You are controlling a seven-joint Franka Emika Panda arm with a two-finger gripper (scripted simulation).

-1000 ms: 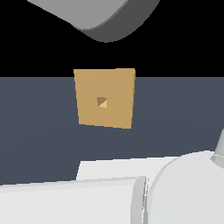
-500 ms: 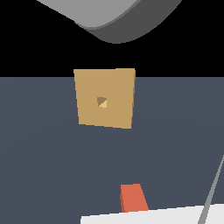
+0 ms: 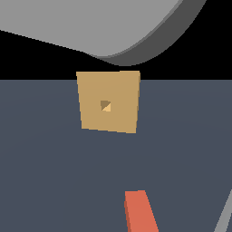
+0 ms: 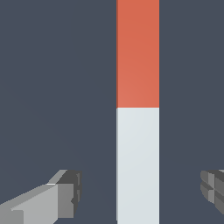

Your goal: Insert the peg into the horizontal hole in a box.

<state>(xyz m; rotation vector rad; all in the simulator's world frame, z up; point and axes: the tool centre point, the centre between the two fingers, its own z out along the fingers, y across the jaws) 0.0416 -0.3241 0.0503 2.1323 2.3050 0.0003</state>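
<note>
The peg (image 4: 138, 109) lies flat on the dark floor, one half orange-red, the other pale grey-white. In the wrist view my gripper (image 4: 140, 192) is open above it, one finger (image 4: 65, 194) on each side of the white half, apart from it. In the exterior view only the orange-red end of the peg (image 3: 140, 212) shows at the lower edge. The tan box (image 3: 108, 100) stands upright farther back, with its small dark hole (image 3: 105, 106) in the middle of its face. The gripper is not seen in the exterior view.
A large grey part of the arm (image 3: 104, 27) fills the top of the exterior view, above the box. A thin grey edge (image 3: 224, 217) shows at the lower corner on the exterior view's right. The floor (image 3: 190, 145) is dark blue-grey.
The white arm body that filled the lower part of the exterior view has moved out of it, uncovering the peg's orange-red end. The grey arm part at the top has grown larger.
</note>
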